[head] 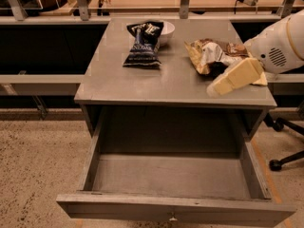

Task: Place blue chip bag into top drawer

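The blue chip bag [141, 45] lies on the grey table top at the back left of centre, its upper end leaning on a white bowl [166, 29]. The top drawer [175, 213] is pulled fully out below the table top, and nothing shows inside it. My gripper [214, 89], cream-coloured, reaches in from the right on a white arm [280, 44]. It hangs over the table's front right part, just in front of the yellow-and-brown chip bag [212, 52] and well to the right of the blue bag.
The grey table [156, 87] stands in front of a long workbench [142, 4] with metal posts. An office chair base [285, 146] stands on the floor at the right. Speckled floor lies to the left of the drawer.
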Action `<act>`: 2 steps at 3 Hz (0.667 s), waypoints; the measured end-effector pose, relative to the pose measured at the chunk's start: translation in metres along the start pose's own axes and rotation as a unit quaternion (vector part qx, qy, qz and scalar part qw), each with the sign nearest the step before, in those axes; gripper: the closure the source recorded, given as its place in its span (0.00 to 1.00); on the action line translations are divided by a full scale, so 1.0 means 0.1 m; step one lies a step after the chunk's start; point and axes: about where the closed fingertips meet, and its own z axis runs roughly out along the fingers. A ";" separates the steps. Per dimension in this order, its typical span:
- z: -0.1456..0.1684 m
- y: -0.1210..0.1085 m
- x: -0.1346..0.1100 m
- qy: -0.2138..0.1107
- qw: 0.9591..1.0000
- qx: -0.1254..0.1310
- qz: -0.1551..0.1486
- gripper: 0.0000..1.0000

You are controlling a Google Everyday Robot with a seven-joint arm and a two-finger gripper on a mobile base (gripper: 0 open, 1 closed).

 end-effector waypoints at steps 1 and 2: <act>0.30 -0.23 -0.27 -0.054 0.996 0.035 0.062 0.00; 0.34 -0.56 -0.61 -0.089 0.988 0.114 0.057 0.00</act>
